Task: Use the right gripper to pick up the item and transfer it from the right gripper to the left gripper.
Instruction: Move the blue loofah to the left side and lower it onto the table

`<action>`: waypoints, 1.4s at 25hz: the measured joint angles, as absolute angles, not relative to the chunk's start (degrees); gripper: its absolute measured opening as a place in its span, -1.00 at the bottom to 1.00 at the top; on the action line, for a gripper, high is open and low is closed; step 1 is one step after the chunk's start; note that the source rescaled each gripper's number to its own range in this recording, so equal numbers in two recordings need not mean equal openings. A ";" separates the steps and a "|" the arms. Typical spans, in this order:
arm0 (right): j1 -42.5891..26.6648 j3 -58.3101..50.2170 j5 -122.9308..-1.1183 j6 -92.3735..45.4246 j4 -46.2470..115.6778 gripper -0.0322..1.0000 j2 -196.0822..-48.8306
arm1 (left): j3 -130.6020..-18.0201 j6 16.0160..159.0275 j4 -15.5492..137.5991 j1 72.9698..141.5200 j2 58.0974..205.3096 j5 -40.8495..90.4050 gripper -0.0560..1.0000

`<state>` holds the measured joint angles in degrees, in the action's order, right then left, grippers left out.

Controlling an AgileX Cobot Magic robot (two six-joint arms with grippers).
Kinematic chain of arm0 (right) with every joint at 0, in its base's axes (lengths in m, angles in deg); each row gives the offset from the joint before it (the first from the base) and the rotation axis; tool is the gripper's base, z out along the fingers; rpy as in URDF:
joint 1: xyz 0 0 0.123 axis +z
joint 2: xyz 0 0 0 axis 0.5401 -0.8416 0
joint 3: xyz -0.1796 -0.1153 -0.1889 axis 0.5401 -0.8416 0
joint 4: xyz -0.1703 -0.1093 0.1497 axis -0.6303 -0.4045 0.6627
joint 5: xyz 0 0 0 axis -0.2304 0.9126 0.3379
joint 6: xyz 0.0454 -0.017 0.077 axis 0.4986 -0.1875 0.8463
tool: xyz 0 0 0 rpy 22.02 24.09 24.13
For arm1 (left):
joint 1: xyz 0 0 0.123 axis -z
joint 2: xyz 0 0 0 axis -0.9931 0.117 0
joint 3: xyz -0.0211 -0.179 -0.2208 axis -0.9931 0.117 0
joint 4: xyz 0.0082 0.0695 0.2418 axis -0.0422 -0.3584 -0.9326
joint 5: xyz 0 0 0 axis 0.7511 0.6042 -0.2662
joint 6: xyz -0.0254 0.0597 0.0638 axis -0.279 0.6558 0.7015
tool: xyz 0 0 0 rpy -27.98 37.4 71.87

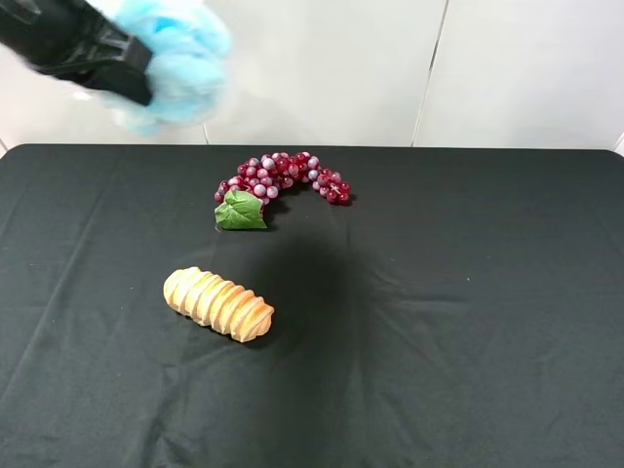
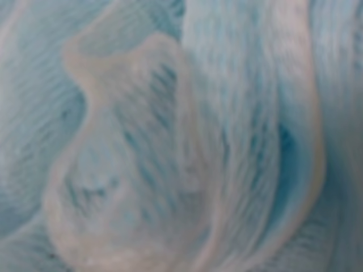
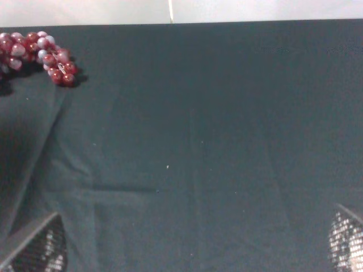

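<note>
So the light-blue pouf (image 1: 180, 63) is way up in the top left corner of the high camera, off the table completely and hanging in front of the white wall (image 1: 331, 68). The left gripper (image 1: 136, 78) is jammed into its left side and carrying it. You can't actually see the fingers because they're buried in the mesh, and that corner is a bit motion-blurred, but the pouf is in mid-air with nothing else touching it, so I'd say the gripper is clamped on it. The left wrist camera is no help, it's just wall-to-wall blurry blue and whitish ruffles filling the whole frame. The right gripper (image 3: 190, 252) doesn't show up in the high view at all. Its own wrist camera only catches the two fingertips (image 3: 34, 249) at the far corners, spread wide with nothing between them, just black tablecloth (image 1: 468, 322) underneath. Down on the cloth, the purple-red grapes (image 1: 288, 174) sit near the back edge in a curve, with the green leaf (image 1: 240, 212) at their left end. The tan ridged bread loaf (image 1: 218, 303) lies closer to the front and a bit left, at an angle, well apart from the grapes.
</note>
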<state>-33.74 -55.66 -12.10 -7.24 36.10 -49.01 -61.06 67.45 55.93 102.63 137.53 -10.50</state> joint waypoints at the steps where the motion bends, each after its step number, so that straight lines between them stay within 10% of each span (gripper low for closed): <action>1: -33.74 -55.66 -12.10 -7.24 36.10 1.00 -49.01 | -61.06 67.23 55.85 101.10 138.19 -11.20 -0.89; 30: -33.74 -55.66 -12.10 -7.24 36.10 1.00 -49.01 | -61.13 66.77 55.80 88.99 165.06 -17.90 -0.89; 32: -33.74 -55.66 -12.10 -7.24 36.10 1.00 -49.01 | -61.13 66.77 55.80 88.99 165.06 -18.17 -0.70; 35: -33.74 -55.66 -12.10 -7.24 36.10 1.00 -49.01 | -61.13 66.77 55.80 88.99 165.06 -18.53 0.11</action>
